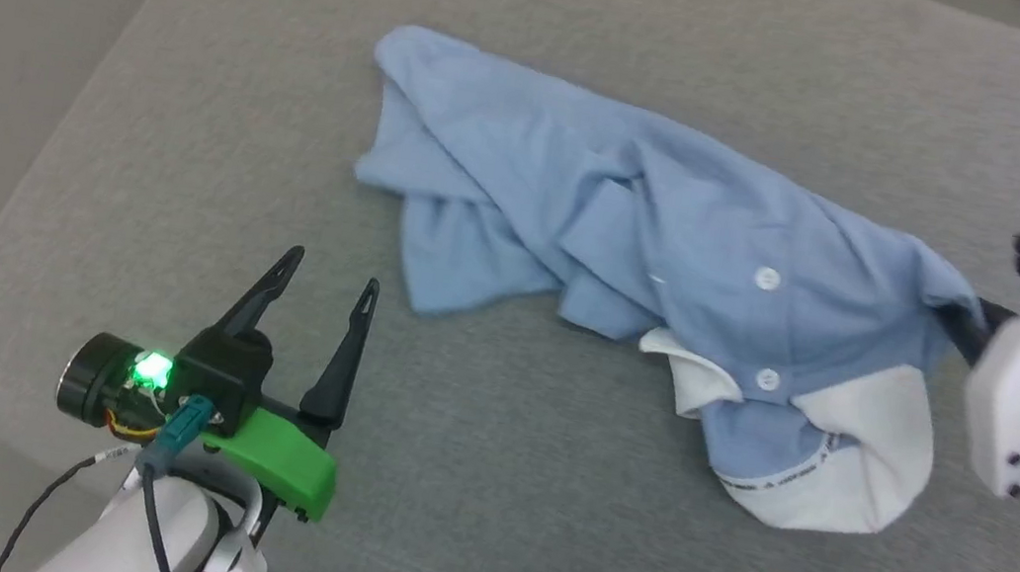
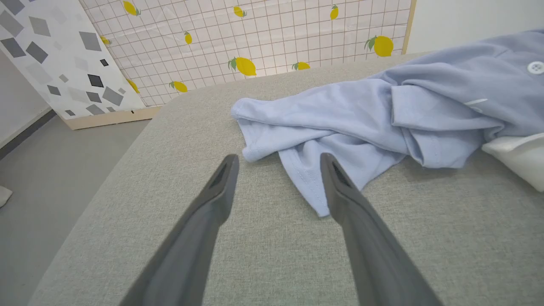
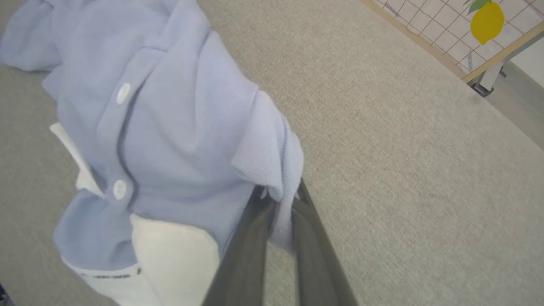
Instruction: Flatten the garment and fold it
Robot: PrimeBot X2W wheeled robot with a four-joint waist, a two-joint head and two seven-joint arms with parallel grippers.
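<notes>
My right gripper [image 3: 278, 197] is closed, its 2 fingers nipping a small fold of the garment [image 1: 638, 224] at the shoulder end, just beside the white collar [image 1: 856, 454]. My left gripper [image 2: 278, 159] is open about as wide as its fingers allow and holds nothing; it hovers low over the padded surface [image 1: 530, 568], with the nearest hem corner [image 2: 316, 199] between its fingertips in the left wrist view. The garment lies crumpled in a long heap across the middle of the padded surface, with the collar end toward my right, the hem end toward my left, and 2 buttons [image 1: 768, 278] facing up. I judge the knit light, soft and limp: it will drape and stretch rather than hold shape, and a thin pinch may slip. The recommended hold for the left gripper is the hem corner, taken through both layers if possible, opposite the right-hand grip, so that the 2 arms can draw the cloth taut. The overlapping folds mid-body are likely to drag on the textured cover. Beyond the far edge stand a lemon-print panel [image 2: 255, 42] and a grey-patch panel [image 2: 55, 55] on the floor [image 2: 34, 178], well apart from the work.
</notes>
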